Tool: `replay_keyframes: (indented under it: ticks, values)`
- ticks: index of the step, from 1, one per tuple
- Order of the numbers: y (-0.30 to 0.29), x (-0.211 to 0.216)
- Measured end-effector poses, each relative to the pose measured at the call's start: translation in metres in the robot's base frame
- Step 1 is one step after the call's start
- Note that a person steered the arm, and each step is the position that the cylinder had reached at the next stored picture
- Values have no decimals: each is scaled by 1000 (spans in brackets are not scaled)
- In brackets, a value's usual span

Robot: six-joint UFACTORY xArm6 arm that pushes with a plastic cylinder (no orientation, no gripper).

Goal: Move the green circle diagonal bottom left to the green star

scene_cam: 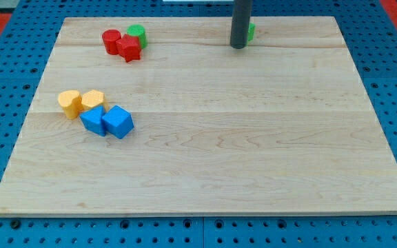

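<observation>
two red blocks (pixel 121 43), two green blocks (pixel 137 33), two yellow blocks (pixel 80 102), two blue blocks (pixel 107 121)

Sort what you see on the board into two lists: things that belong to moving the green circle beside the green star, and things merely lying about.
Belongs to the job:
- green block, top left, rounded
- green block, mostly hidden behind the rod; shape unclear
- my tip, touching or just beside that hidden block

Lying about:
- two red blocks
- two yellow blocks
- two blue blocks

Non-task items, view's left: 2 red blocks (pixel 120 44) touching at top; 2 yellow (pixel 80 102), 2 blue (pixel 107 121) clustered below.
</observation>
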State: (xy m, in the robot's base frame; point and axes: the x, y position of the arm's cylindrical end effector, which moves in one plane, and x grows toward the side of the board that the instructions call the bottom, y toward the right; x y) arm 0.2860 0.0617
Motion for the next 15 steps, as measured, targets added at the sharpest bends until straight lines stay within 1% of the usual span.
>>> replay_keyframes:
  ticks: [1, 2, 3, 5, 6, 8, 9, 11, 12, 14, 15]
  values:
    - [-36, -40]
    - [-107, -80]
    - [-212, -53]
    - [-220, 11]
    - [-258, 38]
    - [-185, 74]
    - [-166, 100]
    - [-132, 46]
    - [-88, 36]
    - [-88, 26]
    - [-59, 14]
